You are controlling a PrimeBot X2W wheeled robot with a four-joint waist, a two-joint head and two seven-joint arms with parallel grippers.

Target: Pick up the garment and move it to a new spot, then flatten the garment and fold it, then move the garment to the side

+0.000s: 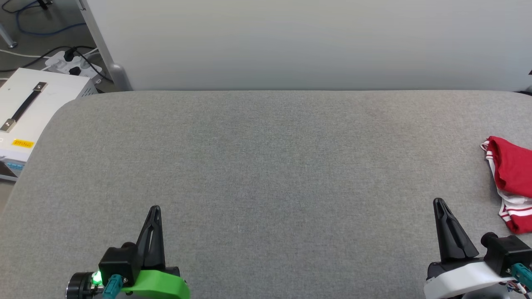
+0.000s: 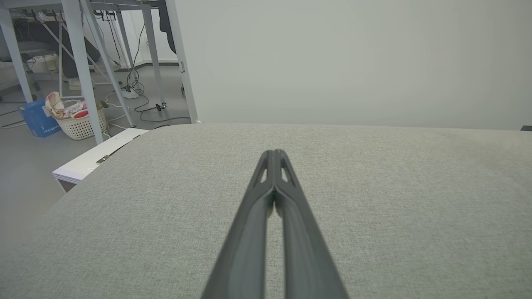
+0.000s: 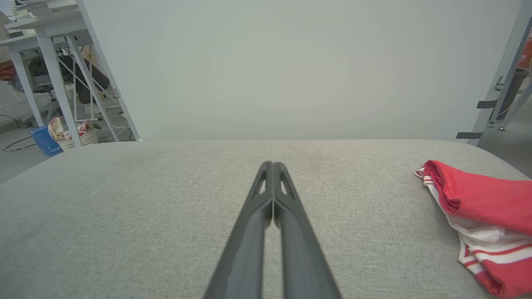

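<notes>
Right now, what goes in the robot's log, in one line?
left gripper: shut, empty | right gripper: shut, empty | shirt: folded on table, right of right gripper

A lab or office; floor cables (image 2: 143,112); power strip (image 1: 72,64); metal-framed desks (image 2: 81,62); pale partition (image 1: 311,41).

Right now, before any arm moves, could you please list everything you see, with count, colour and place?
garment: one, red with white striped trim, folded at the table's right edge
table: one, grey fabric top, under both grippers
panel: one, pale, upright behind the table
case: one, white with black handle, left of the table
power strip: one, white, on the floor, far left
basket: one, white, holding cloths, on the floor
box: one, blue, beside the basket
left gripper: one, dark fingers shut, holding nothing
right gripper: one, dark fingers shut, apart from the garment
</notes>
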